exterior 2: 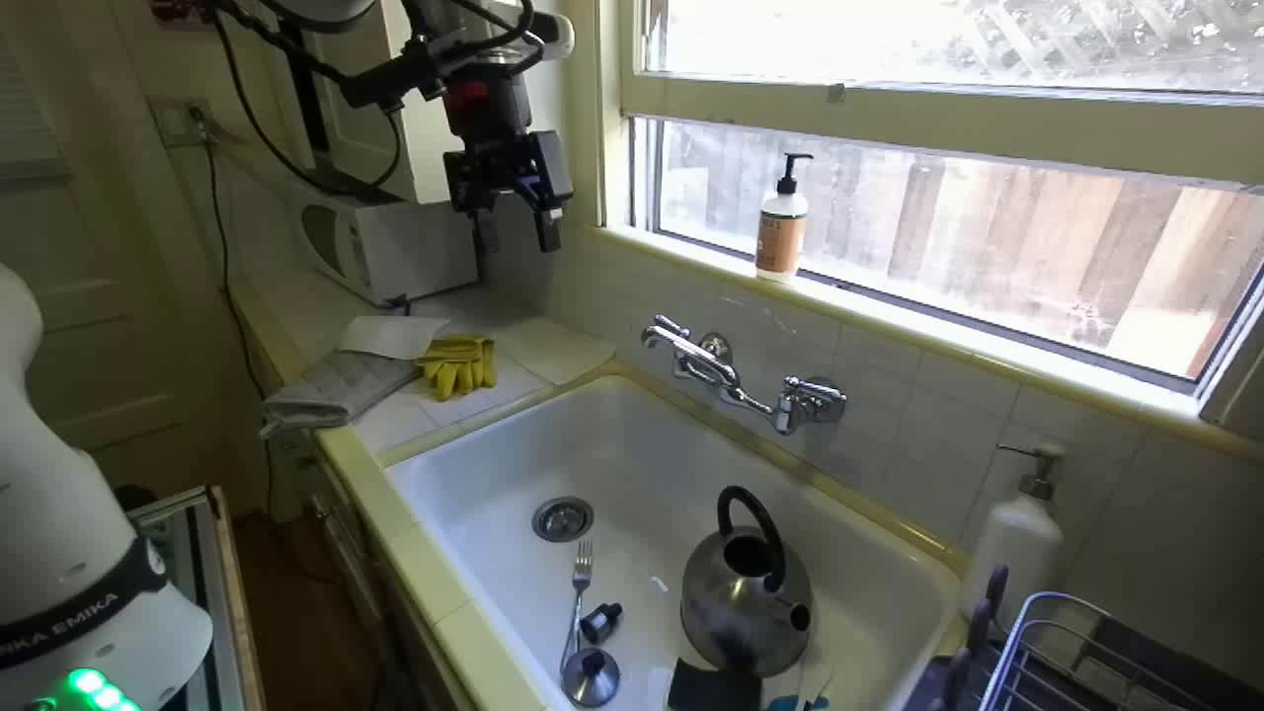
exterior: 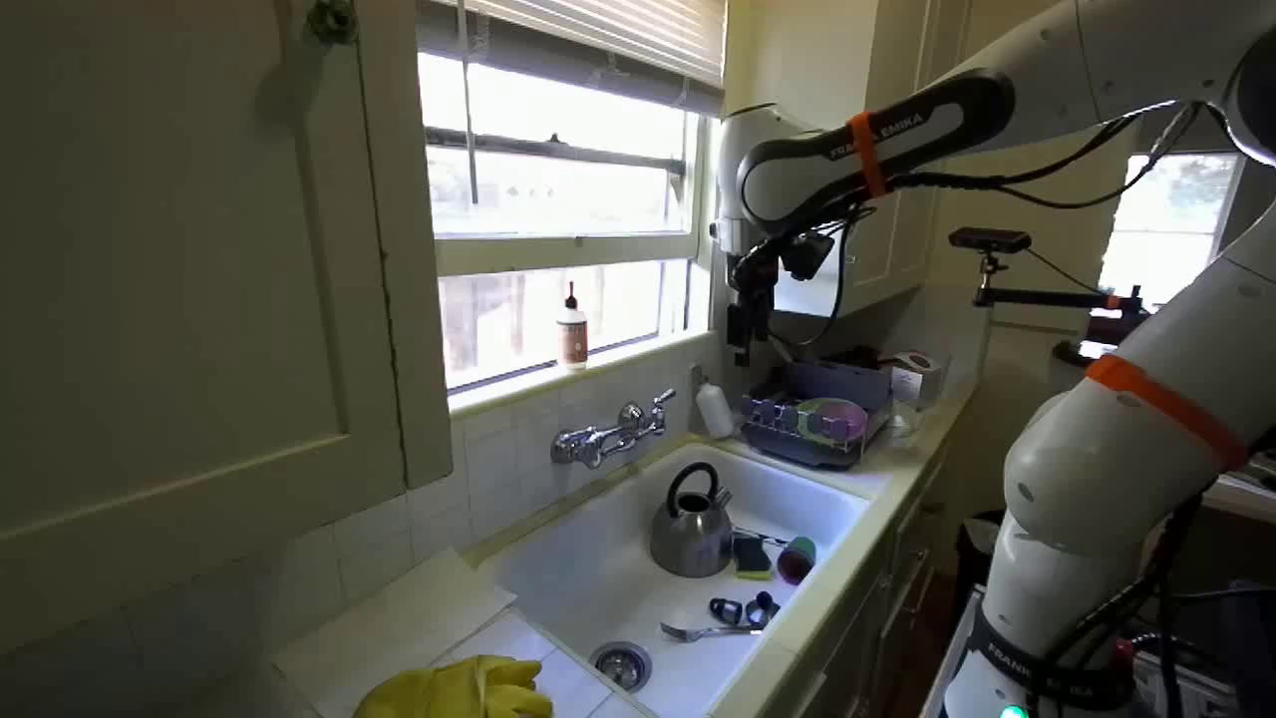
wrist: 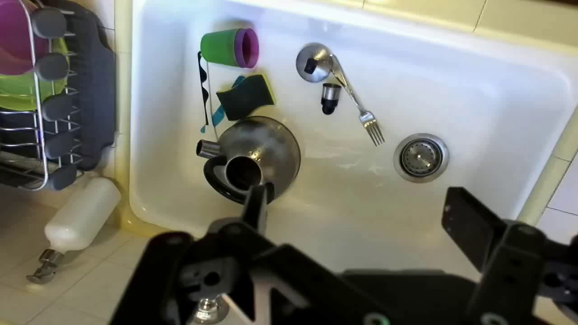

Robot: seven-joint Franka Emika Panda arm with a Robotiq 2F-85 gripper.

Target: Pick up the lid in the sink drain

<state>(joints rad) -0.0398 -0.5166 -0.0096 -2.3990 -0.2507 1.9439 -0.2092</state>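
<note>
There I see the lid (wrist: pixel 421 163), round, metal and pricked with small holes, sitting inside the grey-ringed sink drain (wrist: pixel 420 179), between three and four o'clock from the middle of the white basin (wrist: pixel 487 113) in the wrist view!

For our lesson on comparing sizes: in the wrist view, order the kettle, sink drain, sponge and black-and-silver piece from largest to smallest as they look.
1. Kettle
2. Sink drain and sponge: too alike to rank
3. Black-and-silver piece
</note>
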